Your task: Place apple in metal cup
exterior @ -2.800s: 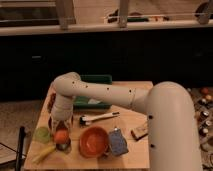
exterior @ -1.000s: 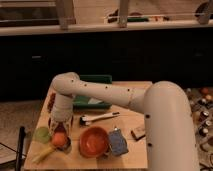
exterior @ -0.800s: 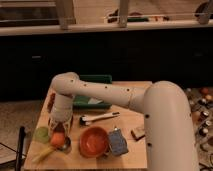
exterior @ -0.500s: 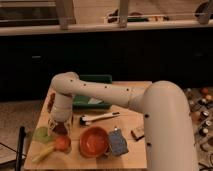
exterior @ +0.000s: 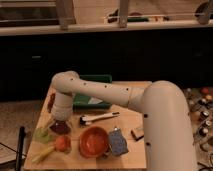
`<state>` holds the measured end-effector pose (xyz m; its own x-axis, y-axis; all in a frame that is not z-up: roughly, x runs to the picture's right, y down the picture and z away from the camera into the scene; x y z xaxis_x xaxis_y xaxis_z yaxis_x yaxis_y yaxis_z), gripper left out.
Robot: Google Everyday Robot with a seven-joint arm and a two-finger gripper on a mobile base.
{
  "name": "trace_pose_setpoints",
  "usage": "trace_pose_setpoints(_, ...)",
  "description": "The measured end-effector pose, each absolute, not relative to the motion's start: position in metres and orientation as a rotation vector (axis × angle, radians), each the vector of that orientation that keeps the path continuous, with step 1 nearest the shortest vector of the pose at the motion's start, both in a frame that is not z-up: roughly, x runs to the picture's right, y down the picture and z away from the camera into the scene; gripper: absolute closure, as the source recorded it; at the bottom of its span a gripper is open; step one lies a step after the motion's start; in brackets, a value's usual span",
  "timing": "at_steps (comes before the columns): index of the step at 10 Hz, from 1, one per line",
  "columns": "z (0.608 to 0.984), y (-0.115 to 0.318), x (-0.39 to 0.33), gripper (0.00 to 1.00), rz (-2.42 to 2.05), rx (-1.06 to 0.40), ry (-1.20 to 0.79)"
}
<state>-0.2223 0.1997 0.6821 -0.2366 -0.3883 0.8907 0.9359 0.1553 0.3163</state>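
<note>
The apple is a small orange-red ball low at the front left of the wooden table, left of the orange bowl. The metal cup is not distinct; it may be right under the apple, hidden by it. My gripper hangs from the white arm just above and behind the apple, apart from it, over a dark maroon shape that I cannot separate from it.
An orange bowl stands right of the apple, with a blue sponge beside it. A light green cup and a yellow banana-like piece lie at the left edge. A white-handled tool, a green tray and a brown block are behind.
The gripper was down over the apple and has opened. The apple now shows free below it, slightly lower in view than before.
</note>
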Motion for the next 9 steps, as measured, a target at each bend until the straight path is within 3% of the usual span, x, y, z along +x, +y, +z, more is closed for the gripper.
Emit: trace_pose_setpoints(9,0.656,0.168,-0.222,0.20,-1.467,-0.597,-1.122)
